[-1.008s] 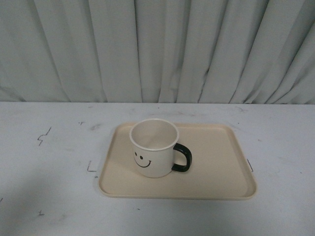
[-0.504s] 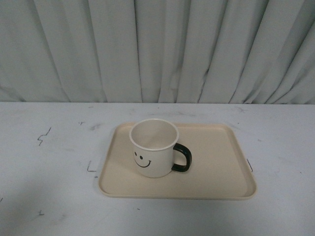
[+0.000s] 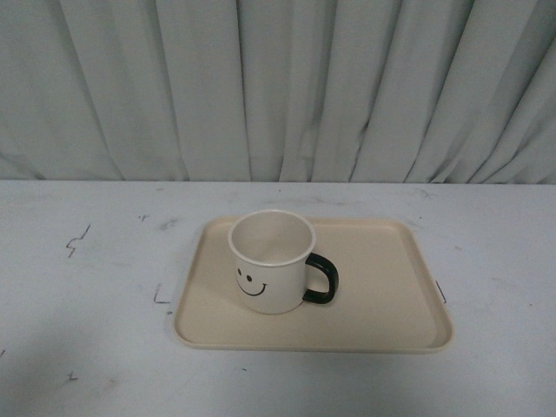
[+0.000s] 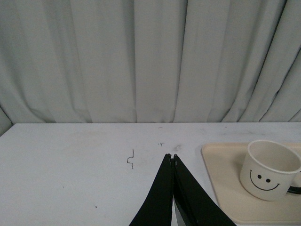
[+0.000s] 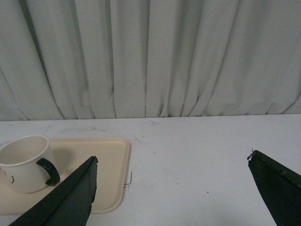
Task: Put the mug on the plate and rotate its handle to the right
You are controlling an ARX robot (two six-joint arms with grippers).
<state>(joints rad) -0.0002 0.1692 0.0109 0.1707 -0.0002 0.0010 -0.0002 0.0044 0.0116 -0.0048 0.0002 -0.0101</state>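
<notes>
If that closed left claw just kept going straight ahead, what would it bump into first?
The left gripper would likely meet only the curtain, past bare table; mug and plate lie off its line. Depth unclear.

Setting: you are looking at a staged test setup. Scuffed white worktop [image 3: 87, 356]; pleated grey curtain [image 3: 278, 87] closing off its far edge; black pen marks [image 3: 78, 241] toward its left edge.

From the left wrist the handle [image 4: 295, 189] of the mug [image 4: 269, 170] and the plate [image 4: 221, 188] beyond the mug run off the picture's edge, while the right wrist sees barely a sliver of its printed face [image 5: 12, 179].
</notes>
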